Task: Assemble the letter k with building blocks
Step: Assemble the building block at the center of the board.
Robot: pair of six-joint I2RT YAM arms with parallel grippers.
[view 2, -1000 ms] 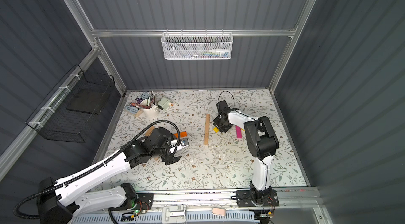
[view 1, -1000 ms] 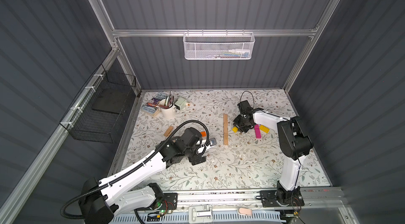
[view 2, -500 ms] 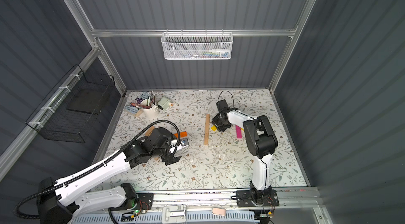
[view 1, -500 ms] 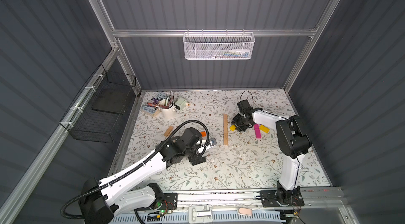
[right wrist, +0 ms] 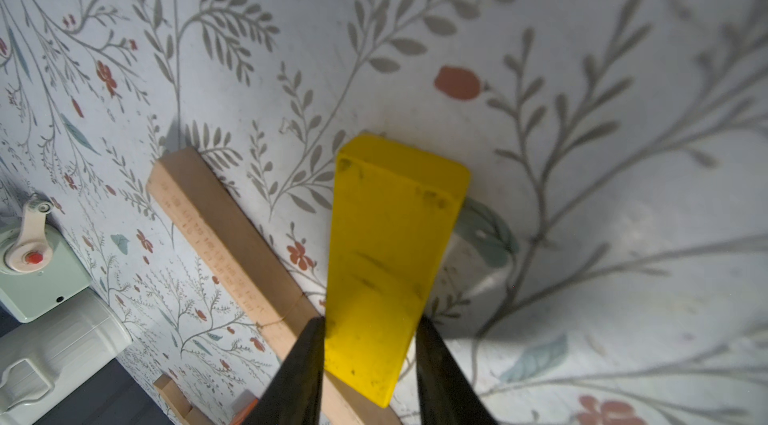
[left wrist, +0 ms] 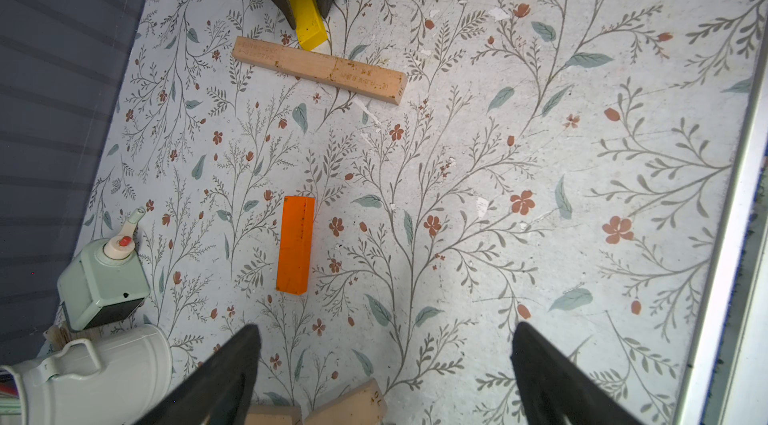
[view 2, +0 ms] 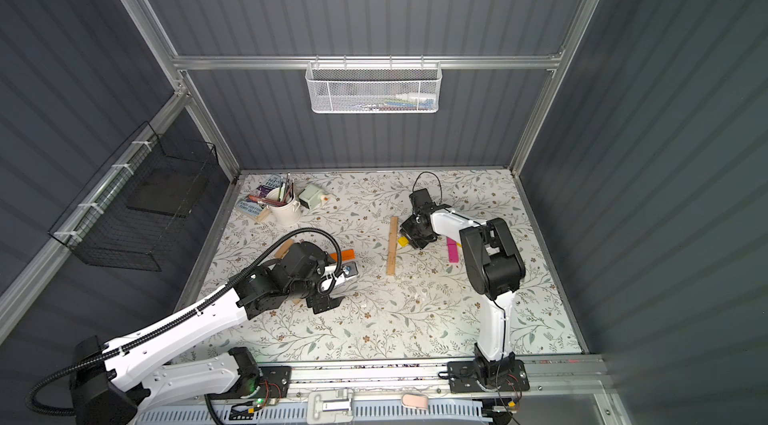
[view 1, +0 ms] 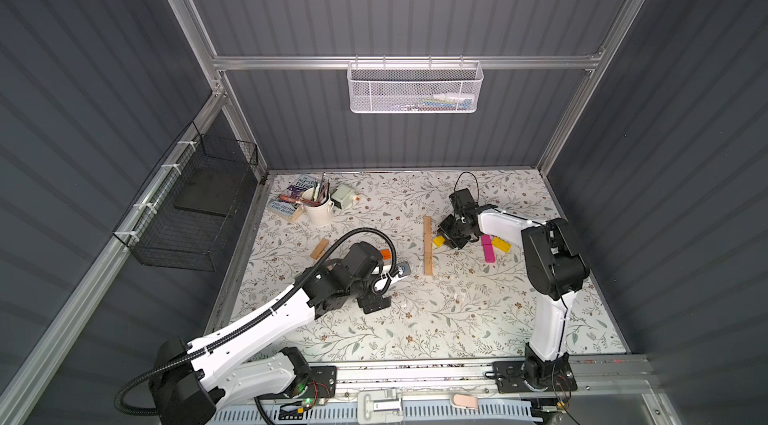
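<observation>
On the mat (view 1: 457, 319) in a top view, the right gripper (view 1: 447, 241) holds a yellow block (view 1: 438, 241) just beside the tan stem (view 1: 427, 246), probably as K's arm. Left wrist view: the left gripper (left wrist: 386, 326) gapes empty, facing the orange block (left wrist: 296, 250), likely next. Right wrist view: jaws pinch yellow, angled toward the stem.

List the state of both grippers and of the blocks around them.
left gripper, open, empty.
right gripper, shut on the yellow block.
yellow block, held, tilted, beside the tan planks.
tan planks, two lying flat, end to end.
orange block, lying flat, free.
pink block, lying flat, free.
</observation>
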